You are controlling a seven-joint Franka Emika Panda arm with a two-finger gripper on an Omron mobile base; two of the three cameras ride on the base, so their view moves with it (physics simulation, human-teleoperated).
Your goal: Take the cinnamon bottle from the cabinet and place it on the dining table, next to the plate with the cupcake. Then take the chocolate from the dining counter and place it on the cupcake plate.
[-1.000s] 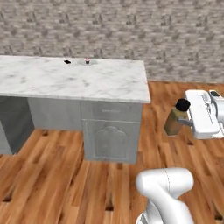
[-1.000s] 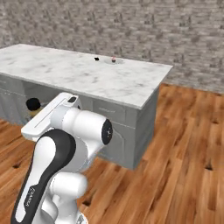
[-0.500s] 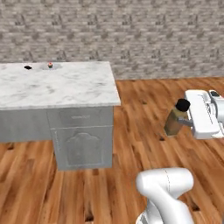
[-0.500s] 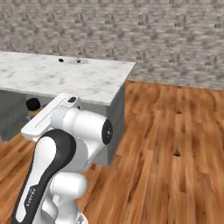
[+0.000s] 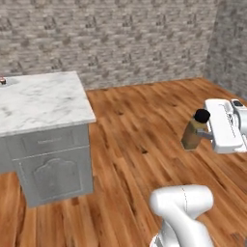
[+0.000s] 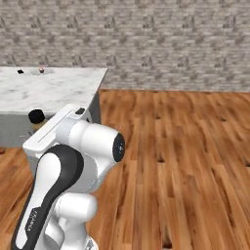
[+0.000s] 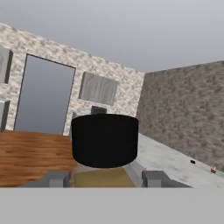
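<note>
One cinnamon bottle [image 5: 195, 131] clamped between closed gripper [image 7: 105, 179] jaws, black cap on.

A grey brick wall [image 5: 111, 38] runs across the back of the room and meets a darker side wall [image 5: 229, 43] at the right corner. The floor [image 5: 144, 130] is warm orange-brown wood planking with dark knots here and there. In the hand view (tilted with the hand), a tall flat grey panel [image 7: 43, 96] stands against the brick, and beside it hang two grey wall cupboards [image 7: 99, 89] with arched door panels. The light is even and soft, casting only faint shadows.
</note>
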